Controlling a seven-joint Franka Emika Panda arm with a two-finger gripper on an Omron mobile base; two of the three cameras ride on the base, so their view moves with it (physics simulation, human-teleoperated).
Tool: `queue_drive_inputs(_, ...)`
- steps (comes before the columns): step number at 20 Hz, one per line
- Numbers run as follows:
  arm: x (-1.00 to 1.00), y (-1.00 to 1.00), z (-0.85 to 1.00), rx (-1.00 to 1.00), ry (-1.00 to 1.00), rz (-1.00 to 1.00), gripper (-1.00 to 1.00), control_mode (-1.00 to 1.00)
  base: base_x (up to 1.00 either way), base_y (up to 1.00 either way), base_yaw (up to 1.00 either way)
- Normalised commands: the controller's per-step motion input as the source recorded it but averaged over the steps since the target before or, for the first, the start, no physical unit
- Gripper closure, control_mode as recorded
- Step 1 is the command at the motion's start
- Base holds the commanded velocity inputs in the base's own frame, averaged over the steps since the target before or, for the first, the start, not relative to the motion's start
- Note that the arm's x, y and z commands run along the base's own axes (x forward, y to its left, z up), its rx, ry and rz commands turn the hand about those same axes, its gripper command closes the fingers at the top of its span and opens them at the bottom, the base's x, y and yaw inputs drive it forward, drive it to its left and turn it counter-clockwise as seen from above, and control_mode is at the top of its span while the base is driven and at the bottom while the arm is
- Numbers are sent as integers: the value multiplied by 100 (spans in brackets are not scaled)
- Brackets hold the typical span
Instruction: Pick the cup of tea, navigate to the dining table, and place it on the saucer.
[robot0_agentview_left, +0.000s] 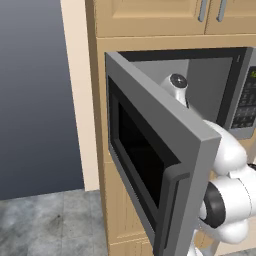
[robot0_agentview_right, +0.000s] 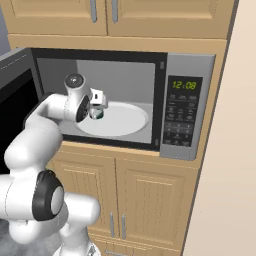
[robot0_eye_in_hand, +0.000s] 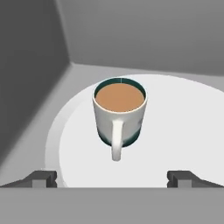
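Observation:
The cup of tea (robot0_eye_in_hand: 119, 116) is a whitish mug with a dark green rim and base and brown liquid inside. It stands upright on the white microwave plate (robot0_eye_in_hand: 179, 127), its handle turned toward me. My gripper (robot0_eye_in_hand: 113, 178) is open just short of the cup, its fingertips (robot0_eye_in_hand: 43, 178) spread wider than the mug and not touching it. From the right base view the gripper (robot0_agentview_right: 98, 104) reaches into the microwave, and the cup (robot0_agentview_right: 96, 114) peeks out just below the hand. The dining table and the saucer are out of view.
The microwave door (robot0_agentview_left: 150, 150) swings wide open to the left, close beside my arm. Grey microwave walls (robot0_eye_in_hand: 30, 87) close in on the left and behind the cup. The keypad panel (robot0_agentview_right: 182, 115) is at the right, with wood cabinets (robot0_agentview_right: 145, 200) above and below.

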Motion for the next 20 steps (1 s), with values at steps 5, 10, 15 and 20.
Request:
queue_drive_inputs(5,29,0,-12,0,8,0,-100,-100,0,0,0)
queue_drive_inputs(10,24,0,-13,0,7,0,-100,-100,0,0,0)
queue_drive_inputs(15,24,0,-10,0,6,0,-100,-100,0,0,0)
queue_drive_inputs(20,18,0,-12,0,4,0,-100,-100,0,0,0)
